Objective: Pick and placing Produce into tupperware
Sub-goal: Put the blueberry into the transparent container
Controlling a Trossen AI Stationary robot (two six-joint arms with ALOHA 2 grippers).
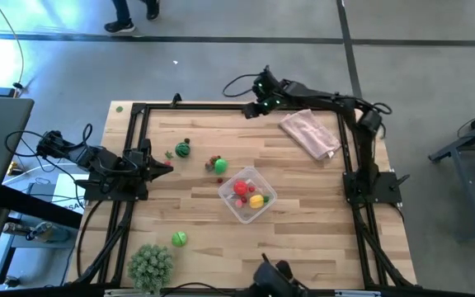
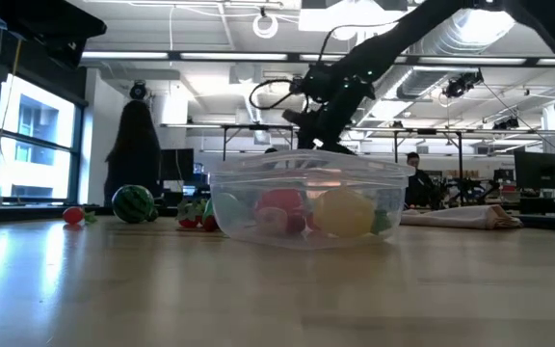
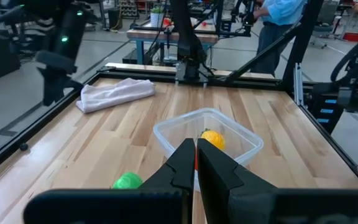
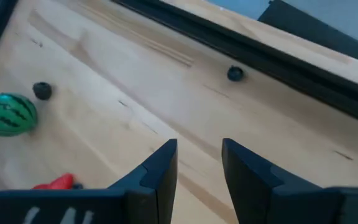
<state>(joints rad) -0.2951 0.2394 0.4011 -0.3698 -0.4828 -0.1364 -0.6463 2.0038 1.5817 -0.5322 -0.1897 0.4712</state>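
The clear tupperware [image 1: 264,198] stands mid-table with a red piece [image 1: 241,187] and a yellow piece [image 1: 256,200] of produce inside. A striped green melon [image 1: 183,150], a green piece [image 1: 220,166], a red one [image 1: 213,161] and another green piece [image 1: 179,239] lie on the wood. A small red piece [image 1: 166,168] lies just ahead of my left gripper [image 1: 157,167], which is shut at the table's left edge. My right gripper [image 1: 252,109] hangs open over the far edge with nothing between its fingers [image 4: 199,155]; the melon [image 4: 8,114] lies ahead of it.
A pink cloth [image 1: 310,132] lies at the far right. A spiky pale-green ball plant [image 1: 150,264] stands at the near left corner. Black frame rails [image 1: 138,157] border the table. Bare wood shows between the far rail and the tupperware.
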